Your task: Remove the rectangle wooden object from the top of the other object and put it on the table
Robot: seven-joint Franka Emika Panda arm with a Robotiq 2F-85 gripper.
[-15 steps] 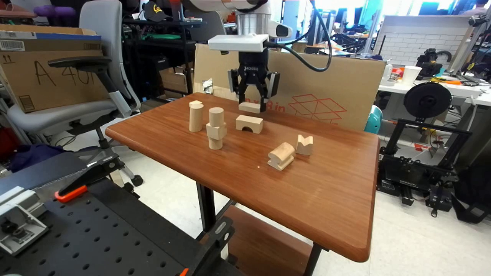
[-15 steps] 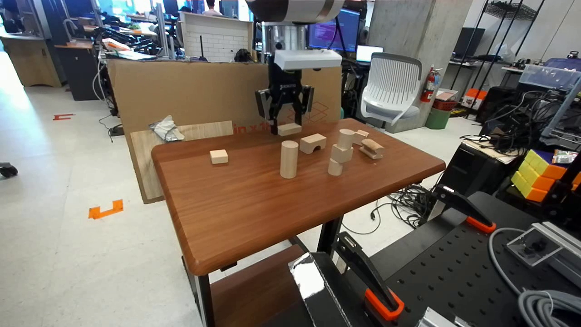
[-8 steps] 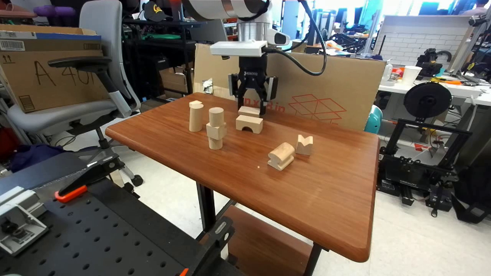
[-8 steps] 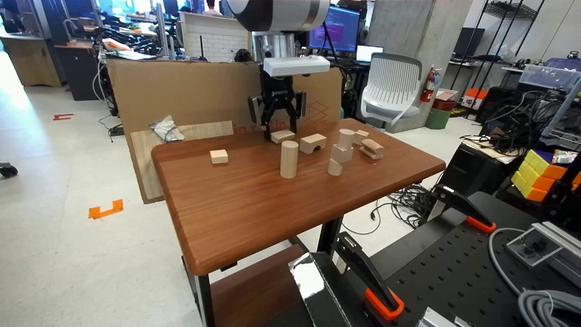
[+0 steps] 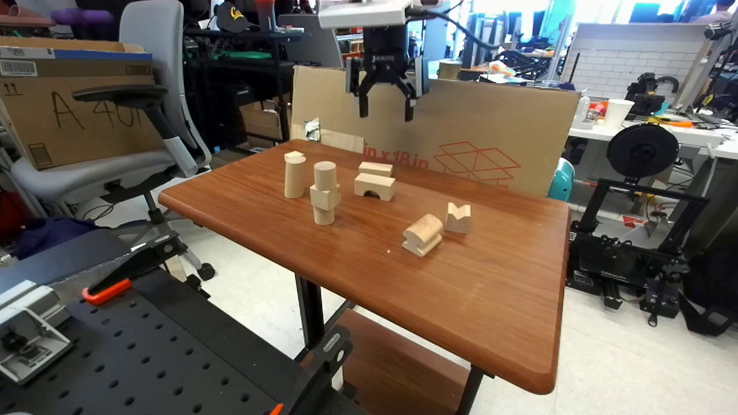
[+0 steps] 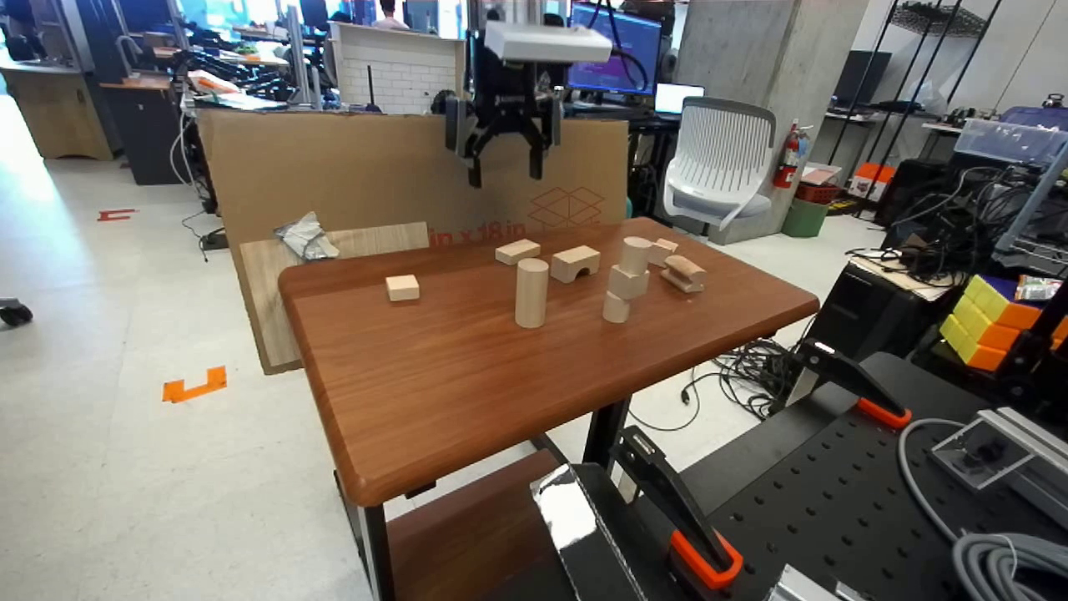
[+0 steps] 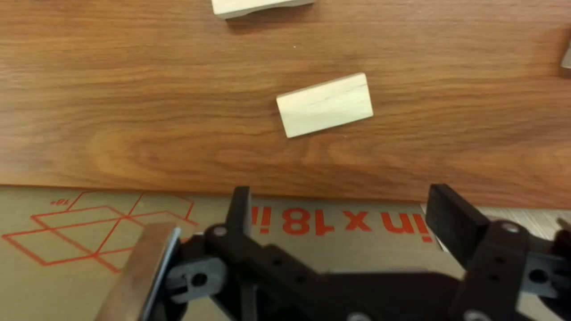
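On the table [image 5: 473, 300] the wooden bar [image 7: 325, 105] is seen lying flat, clear of the arched block [image 5: 375, 183]; above, the gripper [image 5: 386, 111] is held spread wide apart!

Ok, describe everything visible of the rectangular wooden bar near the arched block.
The rectangular wooden bar is small and pale, apparently unpainted, with plain faces, straight edges and a faint grain streak on top. It lies flat on the reddish-brown tabletop, slightly askew to the nearby edge, close to but apart from the arched block. Only the tabletop touches it; the open hand is above, clear of it.
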